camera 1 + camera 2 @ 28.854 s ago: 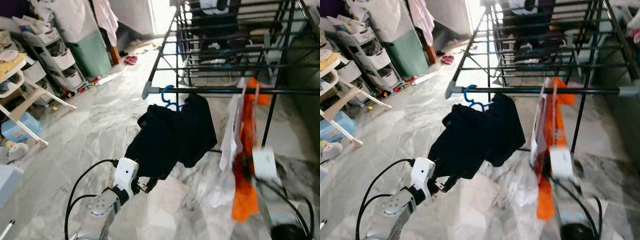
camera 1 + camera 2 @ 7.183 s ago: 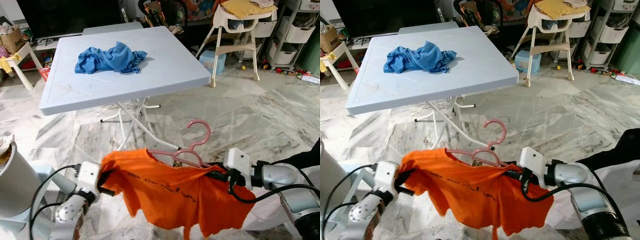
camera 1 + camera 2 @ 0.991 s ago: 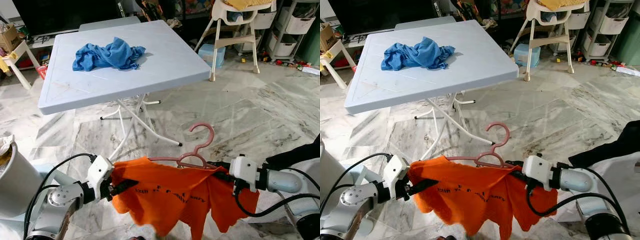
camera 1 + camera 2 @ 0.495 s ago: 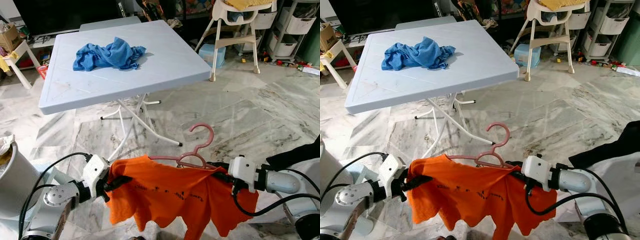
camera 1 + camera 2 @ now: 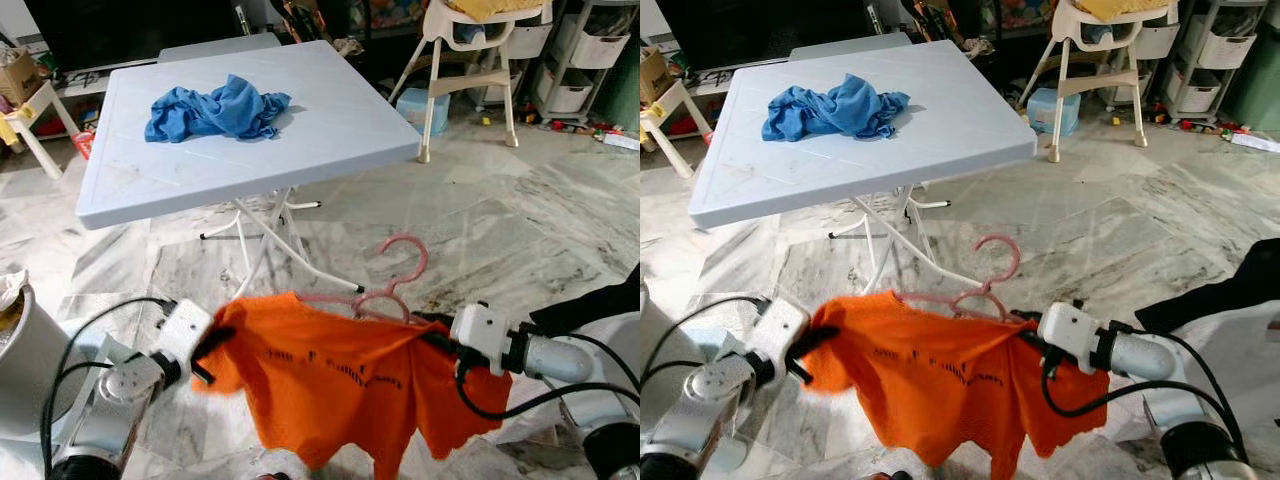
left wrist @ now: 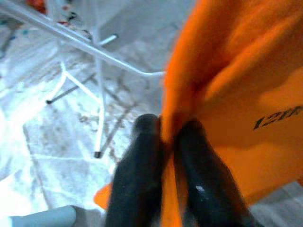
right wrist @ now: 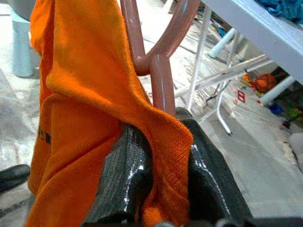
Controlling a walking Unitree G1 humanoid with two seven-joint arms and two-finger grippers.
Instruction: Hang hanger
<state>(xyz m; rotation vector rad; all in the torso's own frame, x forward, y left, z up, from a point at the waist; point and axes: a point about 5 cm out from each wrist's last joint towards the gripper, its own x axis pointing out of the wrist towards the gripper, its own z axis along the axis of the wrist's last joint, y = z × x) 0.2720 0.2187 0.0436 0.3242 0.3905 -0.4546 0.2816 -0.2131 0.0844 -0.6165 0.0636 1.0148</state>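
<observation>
Knit orange shirt (image 5: 340, 385) drapes a curved pink plastic hanger (image 5: 385, 290); my left fingers (image 6: 142, 161) and right fingers (image 7: 130, 175) pinch its shoulders.

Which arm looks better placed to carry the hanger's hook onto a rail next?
Probably the right. Its pincer grips the orange shirt right beside the pink hanger neck, while the left pincer holds only the far shoulder.

Left gripper (image 6: 168, 137) jaws clamped, right gripper (image 7: 163, 142) jaws clamped

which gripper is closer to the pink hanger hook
Right. The right gripper pinches the orange shirt just beside the pink hanger; the left gripper grips the shirt's far shoulder.
</observation>
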